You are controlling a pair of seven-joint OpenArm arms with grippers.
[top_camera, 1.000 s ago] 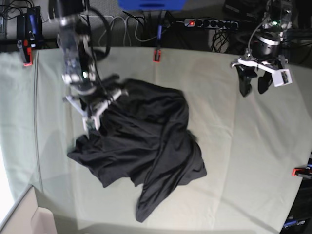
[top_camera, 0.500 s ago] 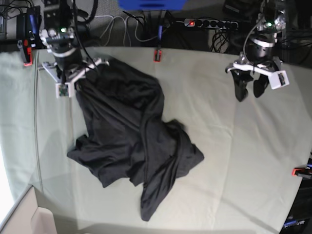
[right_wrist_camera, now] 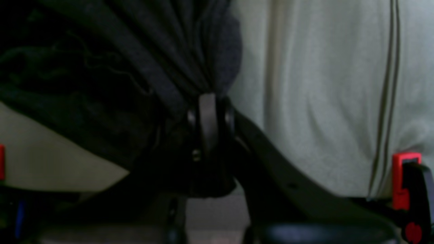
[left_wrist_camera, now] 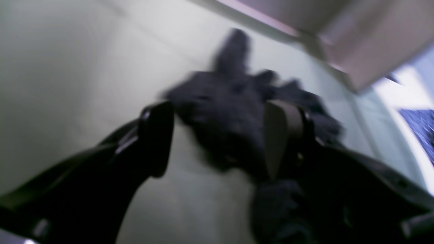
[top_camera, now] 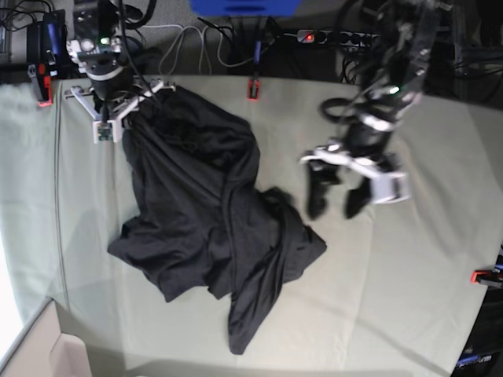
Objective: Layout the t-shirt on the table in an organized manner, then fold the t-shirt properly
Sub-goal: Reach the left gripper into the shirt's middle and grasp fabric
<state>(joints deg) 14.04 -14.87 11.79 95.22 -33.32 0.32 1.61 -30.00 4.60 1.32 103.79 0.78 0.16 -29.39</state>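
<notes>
My left gripper (top_camera: pixel 333 206) has swung in from the far edge, fingers spread, empty, beside the t-shirt (top_camera: pixel 208 228). My right gripper (top_camera: pixel 124 118) still pinches its top corner near the table (top_camera: pixel 424 267) back edge.

A: T-shirt (top_camera: pixel 204 212) — soft matt black cloth, gathered in limp folds; close up it reads as fine knit, slightly fuzzy.

B: Worktop (top_camera: pixel 424 259) cover — pale grey-green cloth, matt, with pressed crease lines.

A: Right hand (right_wrist_camera: pixel 208 101) — dark plastic, faint sheen on the finger edges.

B: Left hand (top_camera: pixel 334 200) — black plastic fingers, semi-gloss; white plastic bracket behind. Edge clamp (top_camera: pixel 253 89) — red, looks plastic.
</notes>
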